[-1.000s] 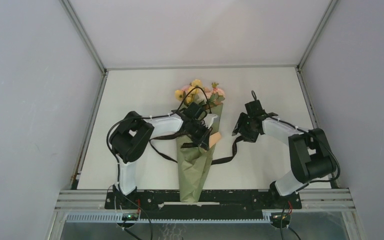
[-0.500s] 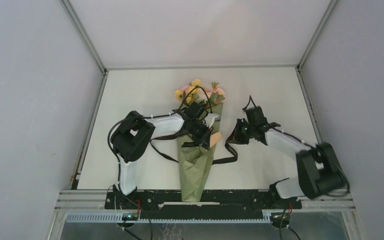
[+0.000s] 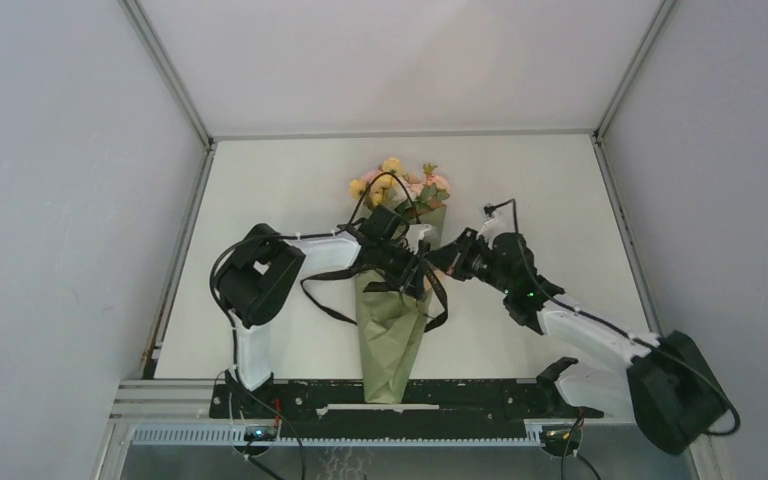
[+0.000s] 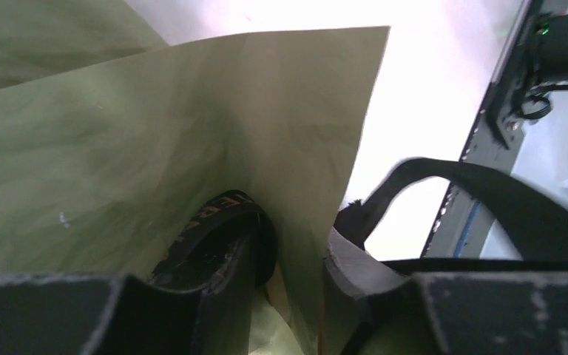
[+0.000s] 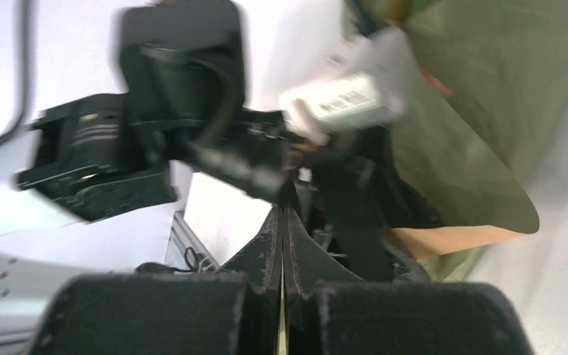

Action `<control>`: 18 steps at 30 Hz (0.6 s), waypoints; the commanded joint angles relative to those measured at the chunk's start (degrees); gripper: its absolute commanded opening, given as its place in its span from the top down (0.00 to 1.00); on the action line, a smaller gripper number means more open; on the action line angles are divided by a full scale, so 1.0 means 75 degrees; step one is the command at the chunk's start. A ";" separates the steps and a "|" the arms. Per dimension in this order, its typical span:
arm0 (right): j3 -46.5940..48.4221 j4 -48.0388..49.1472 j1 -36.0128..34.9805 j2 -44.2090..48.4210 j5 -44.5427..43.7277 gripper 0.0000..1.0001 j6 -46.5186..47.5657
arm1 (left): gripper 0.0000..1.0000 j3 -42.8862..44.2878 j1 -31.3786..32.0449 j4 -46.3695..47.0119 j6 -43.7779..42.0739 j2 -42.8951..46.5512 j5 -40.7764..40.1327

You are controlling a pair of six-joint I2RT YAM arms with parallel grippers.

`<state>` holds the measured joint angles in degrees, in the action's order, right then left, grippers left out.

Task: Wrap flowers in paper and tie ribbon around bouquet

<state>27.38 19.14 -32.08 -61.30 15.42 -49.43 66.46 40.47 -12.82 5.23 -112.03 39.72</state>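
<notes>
The bouquet lies along the table's middle: an olive-green paper (image 3: pixel 390 335) cone with the flowers (image 3: pixel 395 182) at its far end. My left gripper (image 3: pixel 415 278) sits on the cone's right edge. In the left wrist view its jaws (image 4: pixel 296 233) stand slightly apart, open, with the paper (image 4: pixel 155 133) edge between them. A black ribbon (image 4: pixel 488 192) arcs on the right. My right gripper (image 3: pixel 448 262) reaches in beside the left one. Its fingers (image 5: pixel 284 211) are pressed together on the ribbon (image 5: pixel 351 214), which loops down the cone's right side (image 3: pixel 442 300).
The left arm's wrist, with a white labelled block (image 5: pixel 347 100), fills the space straight ahead of the right gripper. Another ribbon length trails left of the cone (image 3: pixel 325 305). A metal rail (image 3: pixel 480 398) borders the near table edge, and grey walls enclose the white table (image 3: pixel 290 180).
The right gripper shut, then swung left across the table to the bouquet, drawing the ribbon with it. The left jaws went from shut to slightly parted; the left arm stayed put.
</notes>
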 commanded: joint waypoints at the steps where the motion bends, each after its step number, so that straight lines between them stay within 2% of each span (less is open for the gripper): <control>1: -0.0065 0.1890 -0.0367 -0.1141 -0.0853 1.00 -0.0591 | 0.61 -0.0332 -0.0296 0.1219 0.0808 0.0340 0.0883; 8: -0.0064 0.2099 -0.0175 -0.2750 -0.1657 1.00 -0.1043 | 0.53 -0.0690 -0.0518 0.1674 0.1370 0.0664 0.1102; 18: -0.0169 0.2653 0.0035 -0.4617 -0.1434 1.00 -0.1740 | 0.50 -0.0926 -0.0576 0.1375 0.1150 0.1449 0.1035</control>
<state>26.57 35.86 -32.18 -93.84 6.17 -59.88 60.27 35.40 -3.42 15.53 -105.91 44.42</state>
